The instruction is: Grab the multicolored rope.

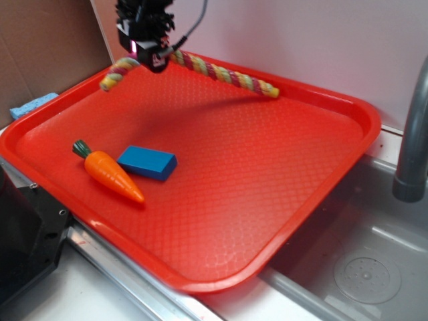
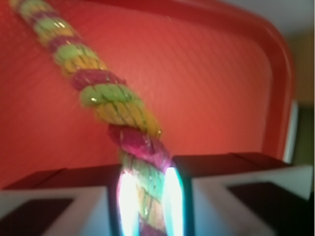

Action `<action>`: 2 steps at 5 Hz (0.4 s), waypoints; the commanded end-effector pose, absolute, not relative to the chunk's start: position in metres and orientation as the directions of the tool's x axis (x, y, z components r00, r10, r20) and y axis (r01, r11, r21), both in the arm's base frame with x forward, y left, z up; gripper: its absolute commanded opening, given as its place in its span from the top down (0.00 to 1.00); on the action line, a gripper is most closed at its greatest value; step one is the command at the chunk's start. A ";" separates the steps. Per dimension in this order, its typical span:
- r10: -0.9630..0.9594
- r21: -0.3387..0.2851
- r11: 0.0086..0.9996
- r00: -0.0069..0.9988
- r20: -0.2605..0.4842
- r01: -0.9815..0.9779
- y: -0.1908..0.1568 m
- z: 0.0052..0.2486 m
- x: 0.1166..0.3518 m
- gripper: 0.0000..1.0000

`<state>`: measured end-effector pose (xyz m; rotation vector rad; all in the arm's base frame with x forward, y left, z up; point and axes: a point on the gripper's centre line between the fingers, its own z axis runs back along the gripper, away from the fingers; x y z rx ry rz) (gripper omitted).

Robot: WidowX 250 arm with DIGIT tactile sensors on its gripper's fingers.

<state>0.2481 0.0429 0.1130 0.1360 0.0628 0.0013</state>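
You're clamping the tool (image 1: 155, 59) on the rope (image 1: 221, 72) at the tray's (image 1: 294, 200) 11 o'clock corner, pinching it near one end so both tails are draping down; carrot (image 1: 110, 172) and block (image 1: 148, 162) are sitting close together at 8 o'clock.

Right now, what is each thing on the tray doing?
Gripper: shut on the rope, at the tray's back edge.
Rope: pinched between the fingers, both ends drooping to the tray.
Carrot: lying flat, untouched, leafy end pointing back.
Blue block: lying flat right beside the carrot.
Tray: sitting level by the sink.
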 end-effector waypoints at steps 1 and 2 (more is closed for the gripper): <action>0.156 0.088 0.983 0.986 0.065 -0.162 0.000 0.192 0.228 1.00; 0.205 0.082 0.975 0.978 0.034 -0.208 -0.002 0.193 0.221 1.00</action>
